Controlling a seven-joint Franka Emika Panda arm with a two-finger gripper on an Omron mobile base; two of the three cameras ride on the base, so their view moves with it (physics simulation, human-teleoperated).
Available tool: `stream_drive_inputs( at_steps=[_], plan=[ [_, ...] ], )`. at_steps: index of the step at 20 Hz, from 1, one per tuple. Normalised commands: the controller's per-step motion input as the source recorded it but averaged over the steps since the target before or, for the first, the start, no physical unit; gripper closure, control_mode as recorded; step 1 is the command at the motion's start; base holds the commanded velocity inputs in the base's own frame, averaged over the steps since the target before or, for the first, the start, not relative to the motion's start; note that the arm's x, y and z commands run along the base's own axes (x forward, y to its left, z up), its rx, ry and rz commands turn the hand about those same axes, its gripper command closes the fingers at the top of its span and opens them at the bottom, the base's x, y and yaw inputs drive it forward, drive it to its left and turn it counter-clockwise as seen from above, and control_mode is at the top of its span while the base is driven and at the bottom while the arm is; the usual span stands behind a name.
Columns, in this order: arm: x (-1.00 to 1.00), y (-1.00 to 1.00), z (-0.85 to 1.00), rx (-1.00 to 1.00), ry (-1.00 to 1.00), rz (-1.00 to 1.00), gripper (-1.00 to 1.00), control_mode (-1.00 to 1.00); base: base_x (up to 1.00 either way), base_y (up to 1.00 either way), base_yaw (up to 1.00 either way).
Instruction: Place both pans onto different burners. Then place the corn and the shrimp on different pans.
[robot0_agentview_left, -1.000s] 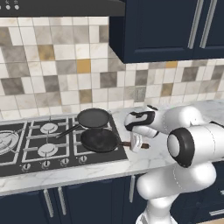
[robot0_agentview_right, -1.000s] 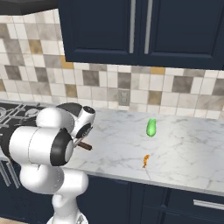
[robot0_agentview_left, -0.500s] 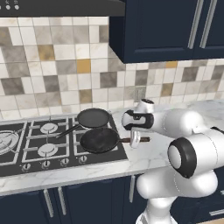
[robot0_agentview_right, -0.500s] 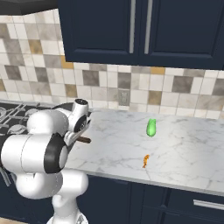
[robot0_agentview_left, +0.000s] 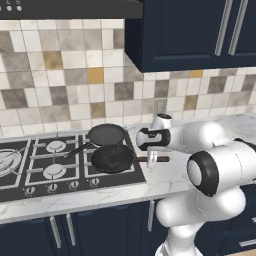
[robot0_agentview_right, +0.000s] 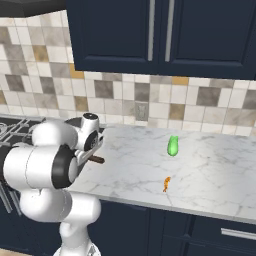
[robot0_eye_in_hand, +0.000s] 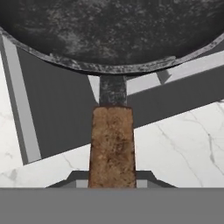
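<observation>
Gripper (robot0_agentview_left: 153, 159) clamped on the wooden handle (robot0_eye_in_hand: 112, 146), its pan (robot0_agentview_left: 113, 158) reaching left over the cooktop's near right burner, black-handled pan (robot0_agentview_left: 106, 134) touching just behind. Tilt on release and the rims knock, I'd say. Well off to the gripper's right: corn (robot0_agentview_right: 173, 145), then shrimp (robot0_agentview_right: 166, 183), waiting on the counter (robot0_agentview_right: 215, 165).

Kitchen corner with dark blue cabinets

Navy wall cabinets (robot0_agentview_right: 160, 37) with silver bar handles hang above a backsplash (robot0_agentview_left: 60, 75) of grey, beige and ochre tiles; a white marble counter (robot0_agentview_right: 210, 165) tops matching navy base cabinets (robot0_agentview_left: 95, 230).
</observation>
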Motion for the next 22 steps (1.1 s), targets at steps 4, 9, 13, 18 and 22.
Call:
stream_drive_inputs(
  at_steps=[4, 9, 13, 18, 22],
  plan=[
    [0.0, 0.0, -0.07, 0.0, 0.0, 0.0, 1.0, -1.0, 0.0, 0.0, 0.0],
    [0.0, 0.0, -0.21, -0.04, 0.0, 0.0, 1.0, -1.0, 0.0, 0.0, 0.0],
    [0.0, 0.0, -0.33, -0.1, 0.0, 0.0, -1.0, -1.0, 0.0, 0.0, 0.0],
    [0.0, -0.1, 0.06, -0.04, -0.01, 0.0, -1.0, -1.0, 0.0, 0.0, 0.0],
    [0.0, -0.13, 0.47, 0.0, -0.06, 0.0, -1.0, -1.0, 0.0, 0.0, 0.0]
  ],
)
